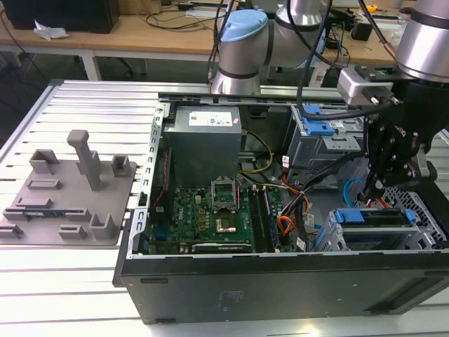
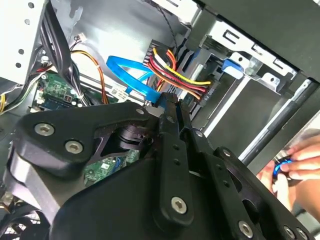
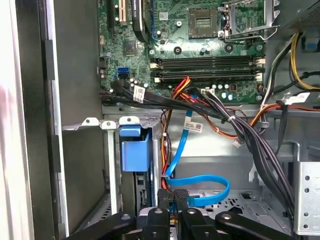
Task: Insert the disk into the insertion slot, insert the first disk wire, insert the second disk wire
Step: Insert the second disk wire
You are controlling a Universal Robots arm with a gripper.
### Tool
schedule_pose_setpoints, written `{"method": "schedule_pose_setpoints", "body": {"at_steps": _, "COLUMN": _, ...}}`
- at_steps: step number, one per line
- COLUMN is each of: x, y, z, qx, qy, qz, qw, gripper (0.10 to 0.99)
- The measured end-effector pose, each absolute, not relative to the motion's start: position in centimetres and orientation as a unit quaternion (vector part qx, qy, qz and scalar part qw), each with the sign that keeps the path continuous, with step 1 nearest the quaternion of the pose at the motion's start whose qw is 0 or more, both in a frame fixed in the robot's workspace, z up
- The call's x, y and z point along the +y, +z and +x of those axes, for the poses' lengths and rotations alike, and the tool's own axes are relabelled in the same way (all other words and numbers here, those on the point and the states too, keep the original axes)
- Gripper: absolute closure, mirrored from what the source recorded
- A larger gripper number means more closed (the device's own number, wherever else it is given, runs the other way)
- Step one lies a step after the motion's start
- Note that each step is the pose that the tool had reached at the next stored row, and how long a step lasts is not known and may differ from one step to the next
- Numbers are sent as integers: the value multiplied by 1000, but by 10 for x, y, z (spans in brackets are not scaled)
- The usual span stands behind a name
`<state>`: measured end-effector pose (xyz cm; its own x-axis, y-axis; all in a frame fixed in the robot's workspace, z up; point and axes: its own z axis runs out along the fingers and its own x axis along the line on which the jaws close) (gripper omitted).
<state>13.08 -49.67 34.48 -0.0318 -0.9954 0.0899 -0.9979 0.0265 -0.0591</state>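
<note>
Disk already sits in the insertion slot, while the claw, clenched near the second disk wire, works at its rear plugs

No print could be read anywhere. The label on the power supply, upper middle of the exterior view, was illegible. So were the cable tags.

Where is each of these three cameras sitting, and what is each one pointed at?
Exterior view: off the arm, looking down into the open computer case; the arm and gripper hang over the disk.
Second wrist view: on the arm, close behind the gripper, facing the first disk wire.
First wrist view: on the arm, facing the motherboard.
Both wrist views share the second disk wire.
</note>
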Motion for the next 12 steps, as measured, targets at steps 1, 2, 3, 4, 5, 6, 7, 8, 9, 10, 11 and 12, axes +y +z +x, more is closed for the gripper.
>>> {"method": "schedule_pose_setpoints", "body": {"at_steps": 1, "x": -499, "y": 345, "z": 131, "qx": -717, "qy": 49, "qz": 696, "qw": 8, "gripper": 925}}
{"method": "schedule_pose_setpoints", "body": {"at_steps": 2, "x": -502, "y": 345, "z": 131, "qx": -717, "qy": 45, "qz": 696, "qw": 4, "gripper": 925}}
{"method": "schedule_pose_setpoints", "body": {"at_steps": 3, "x": -502, "y": 345, "z": 131, "qx": -717, "qy": 43, "qz": 696, "qw": 2, "gripper": 925}}
{"method": "schedule_pose_setpoints", "body": {"at_steps": 4, "x": -503, "y": 345, "z": 131, "qx": -715, "qy": 40, "qz": 698, "qw": -1, "gripper": 925}}
{"method": "schedule_pose_setpoints", "body": {"at_steps": 5, "x": -506, "y": 346, "z": 131, "qx": -715, "qy": 37, "qz": 699, "qw": -3, "gripper": 925}}
{"method": "schedule_pose_setpoints", "body": {"at_steps": 6, "x": -510, "y": 347, "z": 131, "qx": -714, "qy": 37, "qz": 699, "qw": -4, "gripper": 925}}
{"method": "schedule_pose_setpoints", "body": {"at_steps": 7, "x": -512, "y": 348, "z": 131, "qx": -714, "qy": 37, "qz": 699, "qw": -4, "gripper": 925}}
{"method": "schedule_pose_setpoints", "body": {"at_steps": 8, "x": -516, "y": 349, "z": 130, "qx": -714, "qy": 37, "qz": 699, "qw": -4, "gripper": 925}}
{"method": "schedule_pose_setpoints", "body": {"at_steps": 9, "x": -517, "y": 349, "z": 130, "qx": -714, "qy": 37, "qz": 699, "qw": -4, "gripper": 925}}
{"method": "schedule_pose_setpoints", "body": {"at_steps": 10, "x": -518, "y": 349, "z": 130, "qx": -714, "qy": 37, "qz": 700, "qw": -4, "gripper": 925}}
{"method": "schedule_pose_setpoints", "body": {"at_steps": 11, "x": -520, "y": 349, "z": 130, "qx": -713, "qy": 37, "qz": 700, "qw": -4, "gripper": 925}}
{"method": "schedule_pose_setpoints", "body": {"at_steps": 12, "x": -521, "y": 349, "z": 129, "qx": -713, "qy": 36, "qz": 700, "qw": -5, "gripper": 925}}
